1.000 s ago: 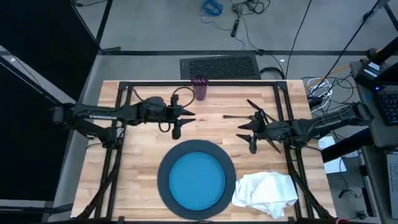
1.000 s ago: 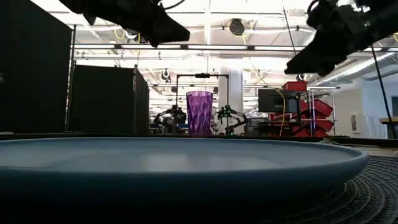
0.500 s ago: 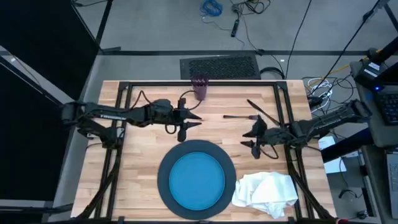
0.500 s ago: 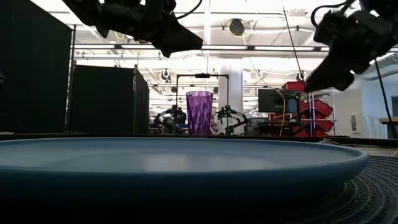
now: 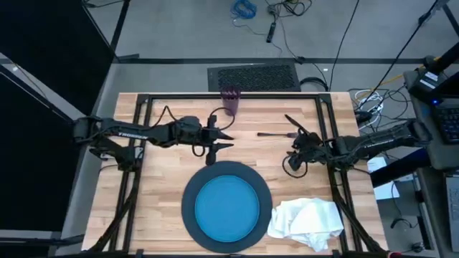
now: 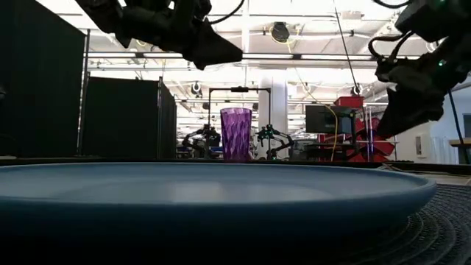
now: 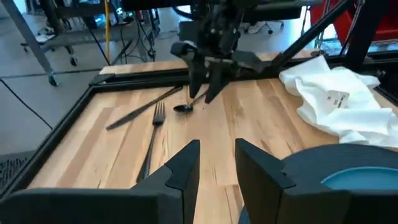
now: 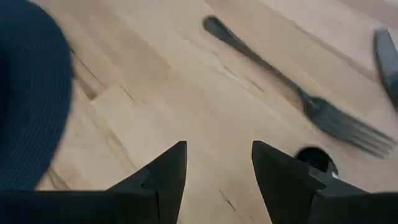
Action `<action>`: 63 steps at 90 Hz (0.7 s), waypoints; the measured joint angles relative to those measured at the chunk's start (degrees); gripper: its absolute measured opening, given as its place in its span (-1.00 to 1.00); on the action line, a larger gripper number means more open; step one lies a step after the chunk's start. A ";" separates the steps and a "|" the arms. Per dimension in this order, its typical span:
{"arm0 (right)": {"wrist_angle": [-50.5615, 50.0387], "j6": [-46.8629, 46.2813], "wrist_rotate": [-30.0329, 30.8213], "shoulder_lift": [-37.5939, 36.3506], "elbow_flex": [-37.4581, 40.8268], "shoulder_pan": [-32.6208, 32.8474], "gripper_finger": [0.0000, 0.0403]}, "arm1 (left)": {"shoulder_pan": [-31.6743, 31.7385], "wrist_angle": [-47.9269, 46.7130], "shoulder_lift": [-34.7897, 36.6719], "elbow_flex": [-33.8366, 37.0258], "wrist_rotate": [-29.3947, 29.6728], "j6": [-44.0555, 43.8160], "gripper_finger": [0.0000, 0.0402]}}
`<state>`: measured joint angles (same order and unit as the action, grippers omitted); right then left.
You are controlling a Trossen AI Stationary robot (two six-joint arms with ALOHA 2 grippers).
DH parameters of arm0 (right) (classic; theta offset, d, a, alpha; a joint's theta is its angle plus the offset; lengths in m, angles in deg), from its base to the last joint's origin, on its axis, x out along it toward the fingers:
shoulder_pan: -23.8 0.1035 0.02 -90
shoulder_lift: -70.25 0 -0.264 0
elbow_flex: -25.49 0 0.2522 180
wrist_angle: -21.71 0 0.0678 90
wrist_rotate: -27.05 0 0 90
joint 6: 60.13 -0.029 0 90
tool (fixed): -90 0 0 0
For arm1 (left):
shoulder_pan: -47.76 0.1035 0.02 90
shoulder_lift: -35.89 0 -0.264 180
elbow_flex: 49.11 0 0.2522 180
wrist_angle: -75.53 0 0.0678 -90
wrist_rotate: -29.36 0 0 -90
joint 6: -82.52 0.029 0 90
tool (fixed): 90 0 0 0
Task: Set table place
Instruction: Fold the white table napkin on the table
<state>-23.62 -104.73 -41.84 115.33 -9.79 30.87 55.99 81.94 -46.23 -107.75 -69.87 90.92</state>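
On the table [image 5: 165,186], fork [image 8: 292,90] lies beside spoon [image 8: 317,160].

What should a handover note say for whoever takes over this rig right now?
Left gripper: open, empty, hanging above the charger's far edge.
Right gripper: open, empty, pointing down by the spoon.
Done: blue plate sits on the charger.
Left: the fork, knife and spoon lie loose on the table; the napkin is crumpled beside the charger; the purple cup stands at the far edge.
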 joint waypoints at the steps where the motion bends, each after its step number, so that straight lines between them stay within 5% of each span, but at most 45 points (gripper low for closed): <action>1: 0.20 0.03 -1.24 0.00 0.00 0.07 -0.16 | 0.00 -0.21 -0.05 0.02 0.01 -0.04 -0.57; 14: 7.49 -2.41 -16.33 0.00 -0.02 2.96 -0.16 | -0.12 -0.23 -0.80 0.01 0.00 -0.43 -0.57; 28: 12.33 -8.94 -25.71 0.00 -0.55 10.02 -0.16 | -0.39 -0.12 -0.82 0.01 0.01 -0.13 -0.57; 51: 13.58 -28.55 -20.70 0.52 -2.52 25.59 -0.16 | -0.37 -0.31 -0.82 0.03 0.02 -0.08 -0.57; 63: 13.45 -31.19 -14.32 4.72 -7.52 31.47 -0.16 | -0.39 -0.27 -0.82 0.03 0.02 0.95 -0.57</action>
<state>-10.17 -135.93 -56.16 120.05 -17.31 62.35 55.60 81.67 -47.05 -107.72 -69.86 91.87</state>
